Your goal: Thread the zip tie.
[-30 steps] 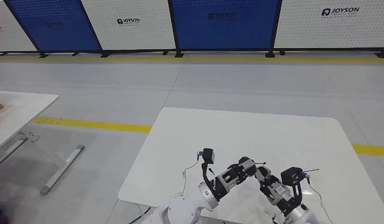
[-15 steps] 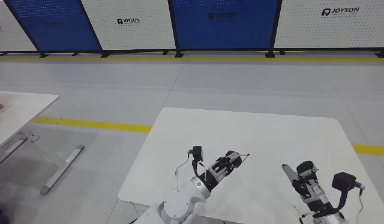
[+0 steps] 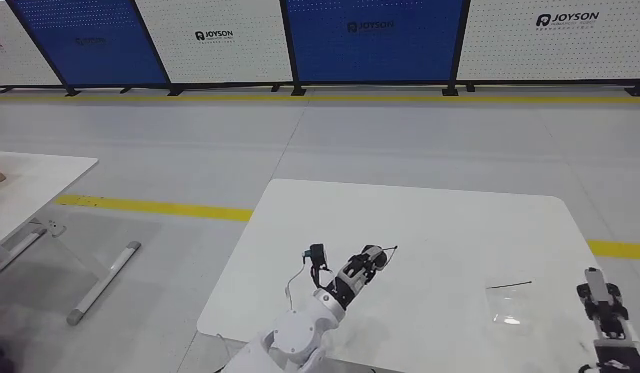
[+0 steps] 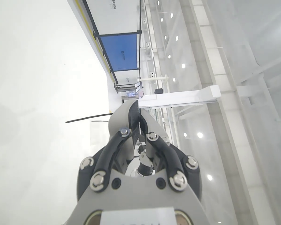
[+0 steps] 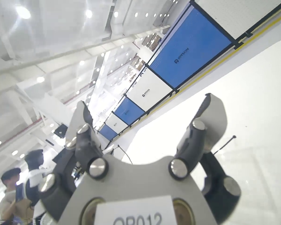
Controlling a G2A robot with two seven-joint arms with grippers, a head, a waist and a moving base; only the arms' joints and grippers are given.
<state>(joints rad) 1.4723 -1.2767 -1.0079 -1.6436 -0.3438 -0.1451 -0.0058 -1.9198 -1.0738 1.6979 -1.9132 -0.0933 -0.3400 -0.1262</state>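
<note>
1. Noting the white counter [image 3: 430,213] first: it carries the work, and both arms sit along its near edge.
2. The left end effector [image 3: 373,257] is near, left of centre, and aimed far-right. In the left wrist view its jaws [image 4: 138,111] stand narrow, almost pad to pad.
3. The right end effector [image 3: 598,285] is at the near-right corner. Its jaws [image 5: 145,101] are spread wide and hold nothing. It is probably kept out of the way now that a second grip is no longer needed.
4. A clear flat piece [image 3: 508,310] lies near, right of centre. I cannot tell what it is.
5. A second zip tie [image 3: 510,286] lies flat just beyond the clear piece. It is nearer the right end effector, which sees it close by [image 5: 224,144].
6. The zip tie [image 3: 388,249] is a thin black strip projecting rightward from the left tips. I judge it pinched there, bent into a loop with its two ends meeting at the head. Threading looks done.
</note>
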